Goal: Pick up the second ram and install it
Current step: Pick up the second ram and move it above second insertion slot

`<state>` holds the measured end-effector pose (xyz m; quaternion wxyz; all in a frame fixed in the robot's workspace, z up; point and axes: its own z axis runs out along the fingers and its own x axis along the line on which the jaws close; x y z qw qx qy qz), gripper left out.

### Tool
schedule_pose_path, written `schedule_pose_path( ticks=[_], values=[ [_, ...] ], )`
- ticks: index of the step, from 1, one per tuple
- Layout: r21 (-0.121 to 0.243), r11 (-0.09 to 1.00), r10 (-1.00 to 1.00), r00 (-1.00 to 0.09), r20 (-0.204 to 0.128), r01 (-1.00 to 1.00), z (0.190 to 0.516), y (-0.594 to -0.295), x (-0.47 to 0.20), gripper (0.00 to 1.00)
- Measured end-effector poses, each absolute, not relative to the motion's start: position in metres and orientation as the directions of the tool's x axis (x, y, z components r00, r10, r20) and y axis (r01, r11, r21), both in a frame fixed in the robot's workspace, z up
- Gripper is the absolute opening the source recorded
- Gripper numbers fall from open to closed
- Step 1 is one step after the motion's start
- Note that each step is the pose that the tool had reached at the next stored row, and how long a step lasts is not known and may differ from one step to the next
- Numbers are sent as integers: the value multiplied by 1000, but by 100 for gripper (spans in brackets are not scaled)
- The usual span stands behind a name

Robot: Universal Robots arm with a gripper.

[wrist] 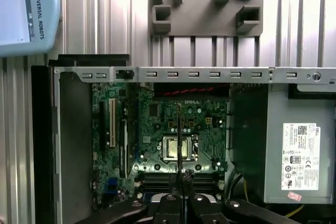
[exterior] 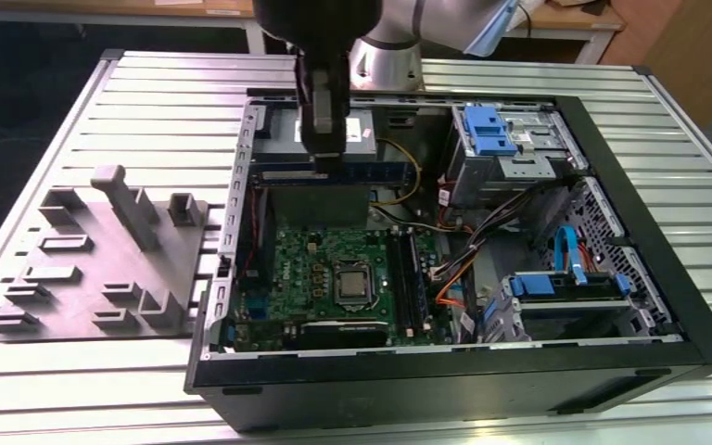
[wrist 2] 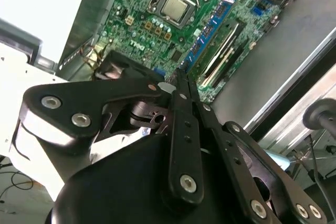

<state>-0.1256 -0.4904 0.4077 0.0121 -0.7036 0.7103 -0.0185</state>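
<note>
Ribbed metal bench [exterior: 84,389] carries an open computer case [exterior: 455,375], with a grey tray [exterior: 96,278] at its nine o'clock in the exterior view. Past the green motherboard [exterior: 331,278], toward twelve o'clock, the tool [exterior: 327,163] hangs pinched tight on the second ram [exterior: 369,172], which lies level above the case's far end.

Exterior view: high, oblique, mid-distance, whole open case [exterior: 455,380] on slatted tabletop [exterior: 146,93]. First wrist view: straight down over the motherboard [wrist: 157,124], grey tray [wrist: 205,3] beyond. Second wrist view: tilted, close, past the tool [wrist 2: 179,77] links. All share motherboard; exterior and first wrist share tray.
</note>
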Motion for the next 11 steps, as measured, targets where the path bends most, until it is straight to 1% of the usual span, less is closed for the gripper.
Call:
schedule_pose_path(
  ticks=[11],
  values=[
    [-43,15,-1000,-16,4,-999,403,-490,-109,11]
  ],
)
